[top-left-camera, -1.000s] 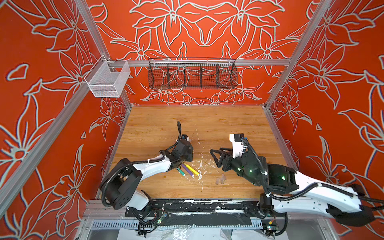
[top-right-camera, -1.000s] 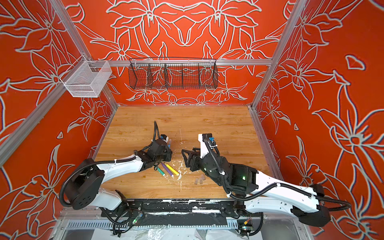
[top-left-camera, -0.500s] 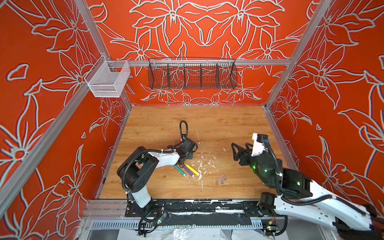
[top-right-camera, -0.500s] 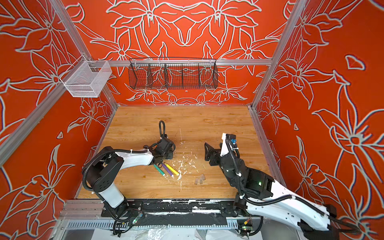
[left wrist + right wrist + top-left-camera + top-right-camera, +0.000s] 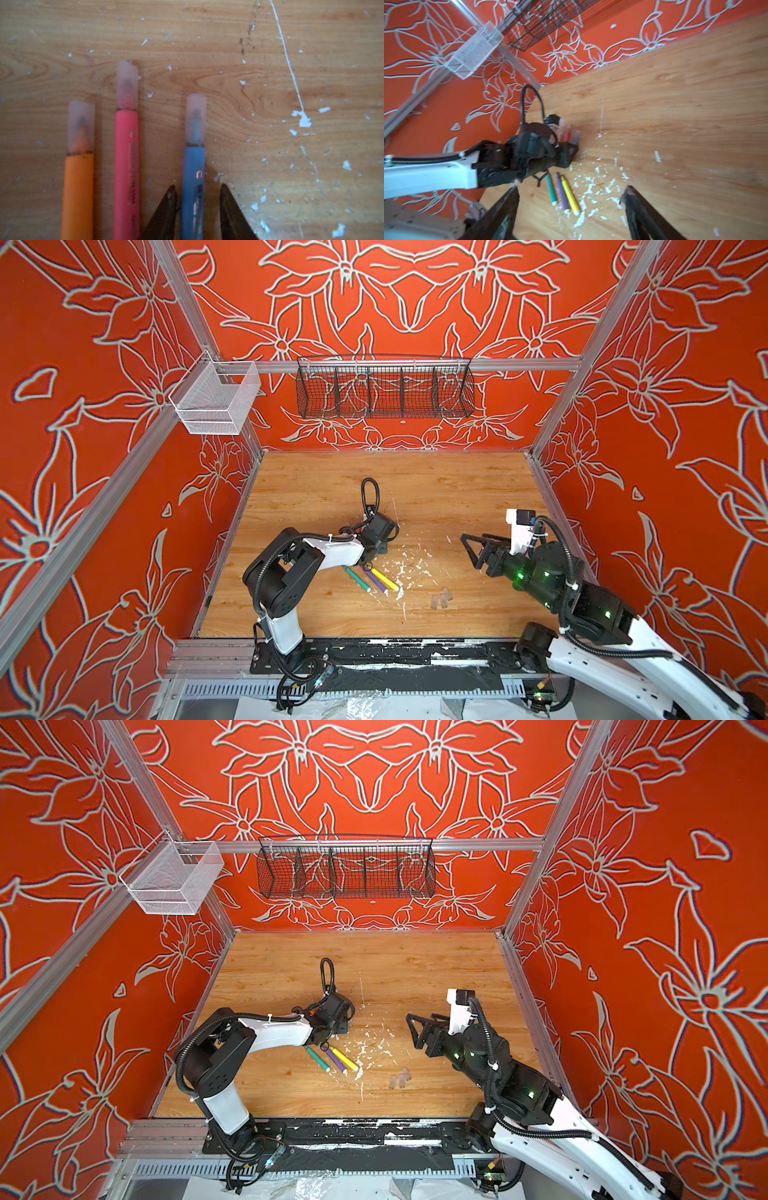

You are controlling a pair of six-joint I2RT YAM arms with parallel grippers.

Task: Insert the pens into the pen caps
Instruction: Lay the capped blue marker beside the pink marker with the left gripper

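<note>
My left gripper [image 5: 197, 188] was tightly closed a second ago; now its jaws stand a little apart, one on each side of the blue pen [image 5: 193, 166]. I see a thin gap between the pen and each of my fingers [image 5: 166, 212], so I judge that I have let the pen go. It lies flat on the table [image 5: 415, 489] and its translucent cap [image 5: 196, 120] is pushed fully over the tip. Just beside it lie the pink-red pen [image 5: 126, 155] and the orange pen [image 5: 78, 187], both capped too.

My right gripper [image 5: 470, 551] was near the middle, close to my left one. It has now pulled back to the right side and hangs over the table with its jaws wide apart and nothing between them.

For the task this means, as I judge it, that three pens are finished and three remain. The green pen [image 5: 356, 578], the purple pen [image 5: 376, 581] and the yellow pen [image 5: 384, 578] lie side by side in front of my left arm, without caps. The three loose caps [image 5: 440, 599] lie together a little to their right, near my right arm.
</note>
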